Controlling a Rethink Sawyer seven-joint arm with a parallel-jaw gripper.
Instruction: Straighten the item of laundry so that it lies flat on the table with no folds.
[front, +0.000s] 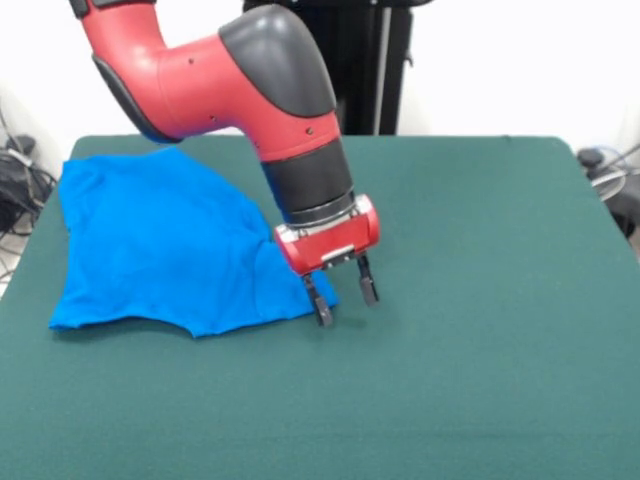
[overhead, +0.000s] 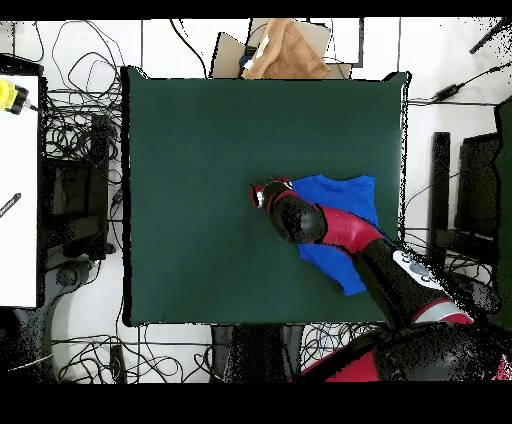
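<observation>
While pincer (front: 341, 293) gapes at shirt (front: 160, 240) corner, blue cloth mostly flat, bare table (front: 500, 300) beside

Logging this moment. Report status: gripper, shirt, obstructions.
Gripper open, fingertips down at the shirt's corner, nothing held. Blue shirt mostly flat, folded over, lying toward one side of the green table. Nothing in the way on the table.

robot lab | pedestal arm (front: 230, 80) | felt table (front: 480, 300) | floor cables (overhead: 75, 150)
</observation>
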